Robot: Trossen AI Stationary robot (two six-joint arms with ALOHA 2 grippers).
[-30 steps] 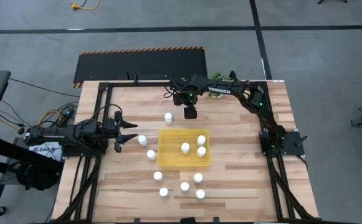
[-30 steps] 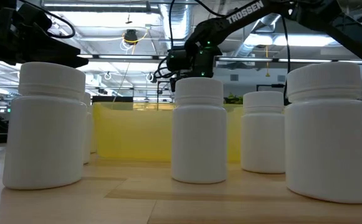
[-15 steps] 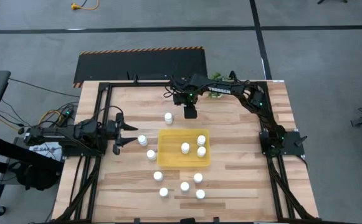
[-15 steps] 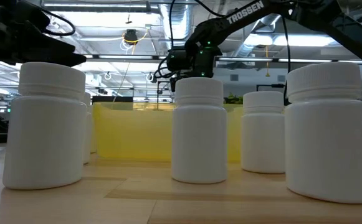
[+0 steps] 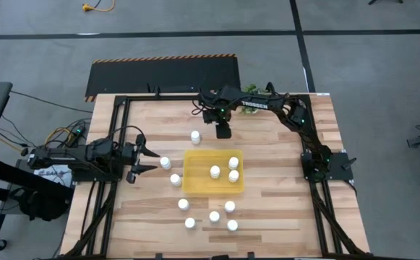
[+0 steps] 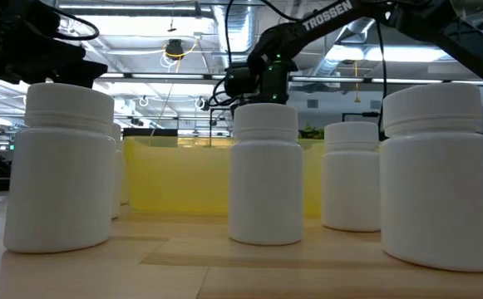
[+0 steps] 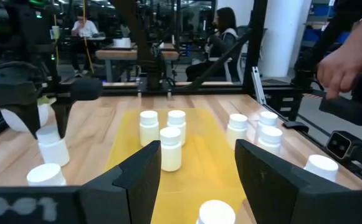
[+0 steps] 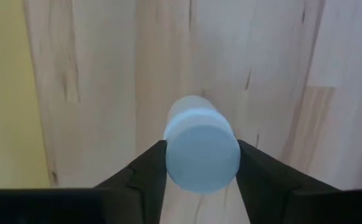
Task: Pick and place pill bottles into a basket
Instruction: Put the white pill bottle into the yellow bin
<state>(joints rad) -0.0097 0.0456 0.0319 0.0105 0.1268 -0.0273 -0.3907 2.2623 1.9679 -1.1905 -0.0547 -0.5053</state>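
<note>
The yellow basket (image 5: 195, 184) lies mid-table with three white pill bottles (image 5: 215, 171) standing in it. Two bottles (image 5: 165, 162) stand left of it, one (image 5: 195, 136) stands at its far left, and several (image 5: 214, 216) stand near the front edge. My right gripper (image 5: 223, 132) is just beyond the basket's far side and is shut on a pill bottle (image 8: 202, 152). My left gripper (image 5: 146, 160) is open and empty, level, left of the two bottles. It points toward the basket (image 7: 193, 143). My right gripper pinches the bottle at its cap (image 8: 171, 155) between its two fingers, one on each side. The fingers come from above, pointing down. The bottle stays upright, cap up. In the left wrist view, the bottle's base (image 7: 19, 124) seems to hang a little above the table.
A small green plant (image 5: 251, 89) stands at the far edge behind my right arm. Black frame rails (image 5: 116, 130) run along the table's sides. A person's hand (image 7: 349, 59) shows beyond the table's front edge. Bare wood lies right of the basket.
My right gripper has shifted slightly toward the table's right edge, still shut on its bottle. My left gripper has swung a little toward the front edge, staying open. The other bottles have not moved.
</note>
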